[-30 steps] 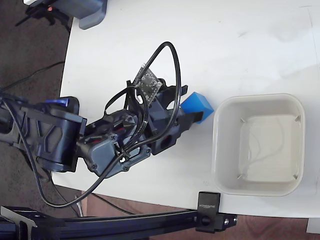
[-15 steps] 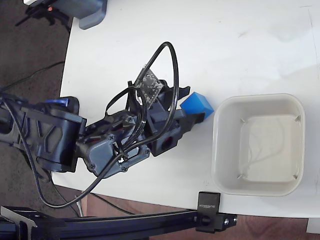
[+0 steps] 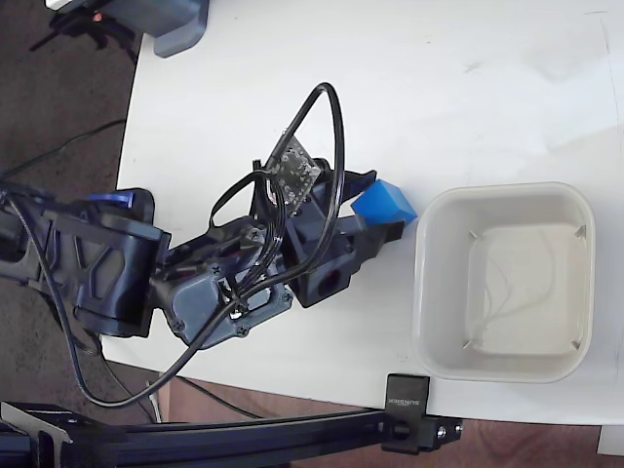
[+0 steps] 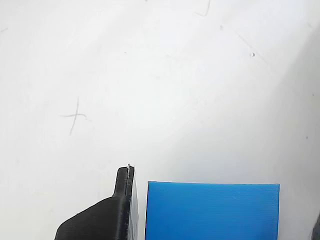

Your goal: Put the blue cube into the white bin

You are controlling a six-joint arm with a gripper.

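Two cameras on the scene. At far left of the fixed view, a dark floor with loose cables; a grey-blue box [image 3: 174, 24] on the white table's [image 3: 439, 88] top-left corner. Next, the dark arm [image 3: 146, 268], wrapped in black cable loops [image 3: 327, 156], reaching rightward. Then the gripper [image 3: 382, 213], open around the blue cube [image 3: 384, 203], just left of the white bin [image 3: 504, 282] and apart from its rim. Nothing lying between cube and bin. Below, a black clamp [image 3: 414, 427] on the table's near edge. In the wrist view, one black finger [image 4: 112, 212] standing a little off the cube's [image 4: 212, 210] left face over faint pen marks [image 4: 74, 117].
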